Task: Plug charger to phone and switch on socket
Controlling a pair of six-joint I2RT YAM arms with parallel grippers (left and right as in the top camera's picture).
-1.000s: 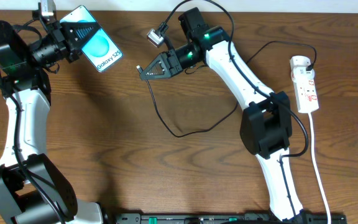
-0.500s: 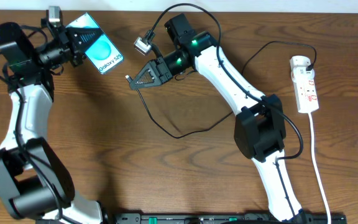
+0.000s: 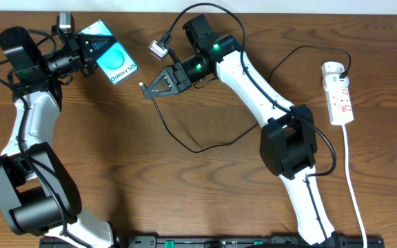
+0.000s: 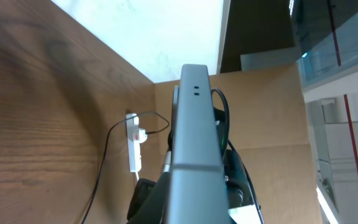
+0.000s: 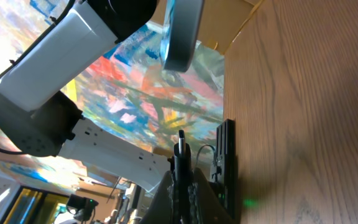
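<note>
Left end effector [image 3: 87, 54]: pinching phone [image 3: 118, 63], far left.
Right end effector [image 3: 149, 87]: pinching charger [image 3: 185, 142] tip, near phone.
Socket [image 3: 339, 96]: right, on worktop [image 3: 150, 193].

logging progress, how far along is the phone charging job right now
Done: the left hand holds the phone, and the right hand pinches the charger near its plug tip. In hand: lining the tip up with the phone; a gap separates them. Left: plugging in, then switching on the socket, which neither hand is near.
</note>
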